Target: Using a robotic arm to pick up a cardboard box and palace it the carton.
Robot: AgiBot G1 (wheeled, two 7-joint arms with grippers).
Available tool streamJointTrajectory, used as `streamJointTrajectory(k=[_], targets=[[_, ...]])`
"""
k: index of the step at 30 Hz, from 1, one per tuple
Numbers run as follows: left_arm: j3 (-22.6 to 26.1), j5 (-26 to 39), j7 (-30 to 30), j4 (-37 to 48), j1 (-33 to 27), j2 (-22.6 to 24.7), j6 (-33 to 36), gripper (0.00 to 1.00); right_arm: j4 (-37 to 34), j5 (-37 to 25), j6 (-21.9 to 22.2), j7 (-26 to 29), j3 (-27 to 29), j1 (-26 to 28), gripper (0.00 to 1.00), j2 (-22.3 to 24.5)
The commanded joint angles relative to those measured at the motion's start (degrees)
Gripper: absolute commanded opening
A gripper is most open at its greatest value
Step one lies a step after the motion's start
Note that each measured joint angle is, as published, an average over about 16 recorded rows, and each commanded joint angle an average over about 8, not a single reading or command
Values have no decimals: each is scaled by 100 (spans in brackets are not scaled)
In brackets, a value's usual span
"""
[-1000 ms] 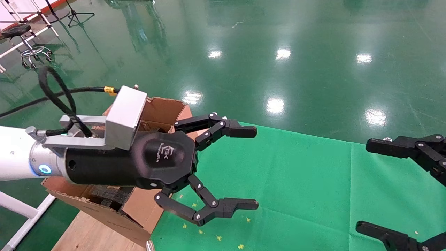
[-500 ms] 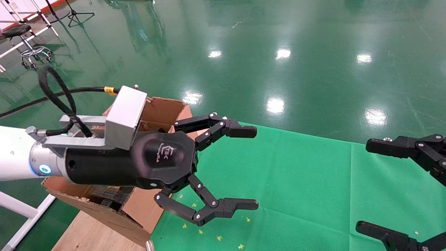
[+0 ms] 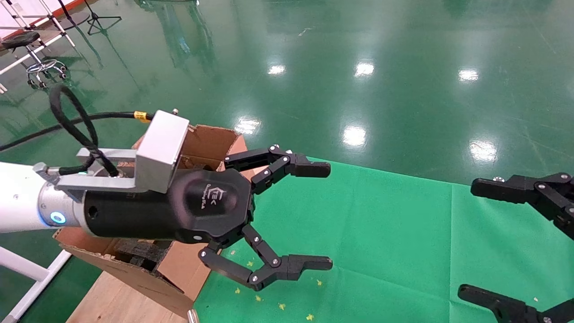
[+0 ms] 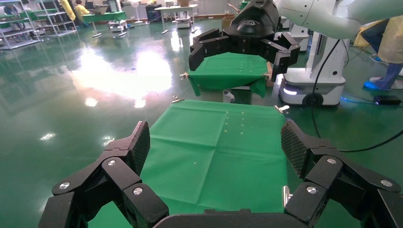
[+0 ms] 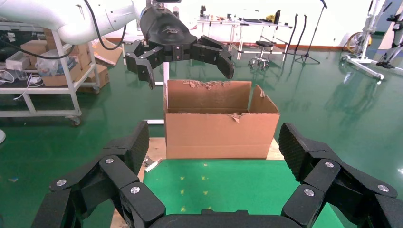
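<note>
The robotic arm with the silver camera block [image 3: 161,150] is my left arm. Its gripper [image 3: 329,215] is wide open and empty, held above the green cloth [image 3: 385,233] just right of the carton [image 3: 204,141]. The carton is a large brown box with torn flaps and black foam [image 3: 139,251] inside; it also shows in the right wrist view [image 5: 218,126]. My right gripper [image 3: 466,242] is open and empty at the right edge. In the left wrist view my left gripper [image 4: 215,147] faces bare cloth. The small tape-wrapped cardboard box is not in view.
The cloth covers a table whose wooden edge [image 3: 112,300] carries the carton. Small yellow marks [image 3: 280,306] dot the cloth. Shiny green floor [image 3: 358,67] lies beyond. A stool [image 3: 27,45] and stands are far back left.
</note>
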Motion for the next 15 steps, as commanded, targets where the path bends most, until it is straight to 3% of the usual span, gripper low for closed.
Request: streamJointTrajectory(k=[1, 15], targets=[[0, 0, 0, 0, 0, 0, 0, 100, 0, 0, 0, 0, 0, 0, 100, 0], [0, 0, 0, 0, 0, 0, 0, 100, 0, 0, 0, 0, 0, 0, 100, 0]])
